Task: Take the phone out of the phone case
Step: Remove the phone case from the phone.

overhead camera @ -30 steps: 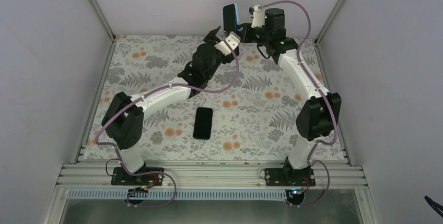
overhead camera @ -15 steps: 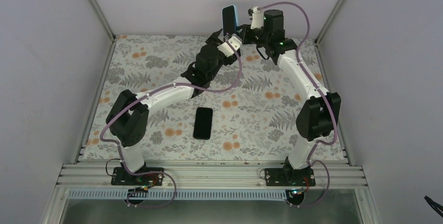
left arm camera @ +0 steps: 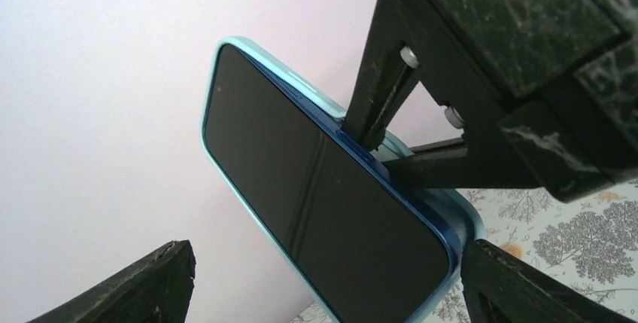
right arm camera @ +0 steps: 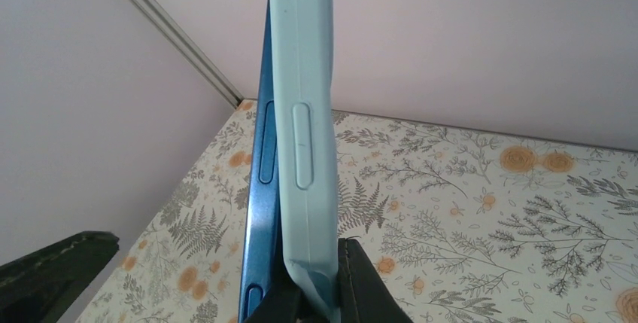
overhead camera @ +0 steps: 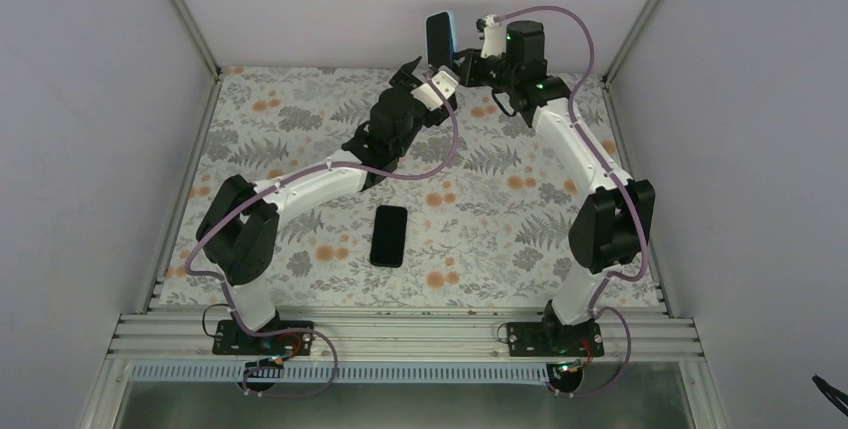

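The phone [left arm camera: 316,210], with a dark screen and a blue frame, sits inside the light blue phone case [right arm camera: 301,112], and both are held upright in the air above the far edge of the table [overhead camera: 520,209], close to the back wall. In the right wrist view the blue side of the phone shows beside the side of the case, so on this long edge the case lip seems already to be off the frame, but how far the phone is loose cannot be told. The right gripper [overhead camera: 458,54] is pressed together on the lower part of the case and carries the whole weight. The left gripper [overhead camera: 415,69] is just beside it, on the left and a little nearer, with its jaws spread wide; in the left wrist view its two fingers [left arm camera: 150,285] stand on both sides of the lower end of the phone and touch nothing. The step in hand is judged to be the approach of the left arm for the pulling grasp, so the task is about in the middle: the case is secured, the phone is not yet out. The next move probably calls for the left jaws to close on the phone frame only, not on the case lip, and then to peel it away from the case while the right gripper keeps a firm pinch. A dark flat slab [overhead camera: 389,236], like a second phone, lies on the table well apart, nearer to the arm bases
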{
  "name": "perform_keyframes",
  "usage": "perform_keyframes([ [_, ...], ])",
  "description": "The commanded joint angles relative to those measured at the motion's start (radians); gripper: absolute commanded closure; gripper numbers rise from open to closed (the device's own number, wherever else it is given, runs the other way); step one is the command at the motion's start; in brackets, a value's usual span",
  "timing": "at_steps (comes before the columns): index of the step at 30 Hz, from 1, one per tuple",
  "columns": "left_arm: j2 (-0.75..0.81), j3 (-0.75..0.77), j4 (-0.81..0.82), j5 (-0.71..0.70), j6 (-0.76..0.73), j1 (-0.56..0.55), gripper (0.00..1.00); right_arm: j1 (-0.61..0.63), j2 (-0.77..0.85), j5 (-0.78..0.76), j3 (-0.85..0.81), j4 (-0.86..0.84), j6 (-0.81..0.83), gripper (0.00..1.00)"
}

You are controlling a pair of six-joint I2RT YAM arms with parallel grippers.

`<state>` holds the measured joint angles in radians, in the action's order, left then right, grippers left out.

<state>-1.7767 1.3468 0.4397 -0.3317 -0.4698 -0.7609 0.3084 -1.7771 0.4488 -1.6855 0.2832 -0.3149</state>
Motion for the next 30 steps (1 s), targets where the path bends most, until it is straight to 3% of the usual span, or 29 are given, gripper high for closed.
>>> perform_keyframes([
  [1,0.028,0.006,0.042,-0.008,0.008,-0.005,0.13,0.009,0.052,0.033,-0.004,-0.091,0.003,0.97],
  [10,0.004,0.034,-0.018,0.060,0.025,-0.008,0.13,0.012,0.054,0.042,-0.016,-0.088,0.003,0.97],
  [30,-0.069,0.063,0.026,-0.112,-0.003,0.025,0.15,0.018,0.064,0.062,-0.013,-0.098,-0.005,0.97],
])
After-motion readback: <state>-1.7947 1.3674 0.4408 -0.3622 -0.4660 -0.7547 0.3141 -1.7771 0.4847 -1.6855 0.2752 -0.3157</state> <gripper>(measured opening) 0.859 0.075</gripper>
